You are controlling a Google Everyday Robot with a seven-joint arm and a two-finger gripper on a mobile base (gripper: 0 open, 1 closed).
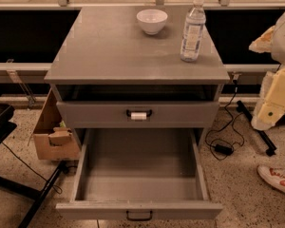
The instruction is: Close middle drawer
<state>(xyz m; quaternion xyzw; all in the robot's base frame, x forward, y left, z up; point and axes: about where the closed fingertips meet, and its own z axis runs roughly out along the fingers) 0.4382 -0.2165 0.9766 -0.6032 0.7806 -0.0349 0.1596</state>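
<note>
The middle drawer is pulled far out of the grey cabinet toward me and is empty inside. Its flat grey front lies at the bottom of the view, with a plain black loop handle at its centre. Above it is the drawer whose black handle bears a white tag. My gripper shows as pale cream parts at the right edge, to the right of the cabinet at about top drawer height, apart from both drawers.
A white bowl and a water bottle stand on the cabinet top. A cardboard box sits at the cabinet's left. A cable with a black adapter and a shoe lie on the floor at the right. A black stand leg is at the left.
</note>
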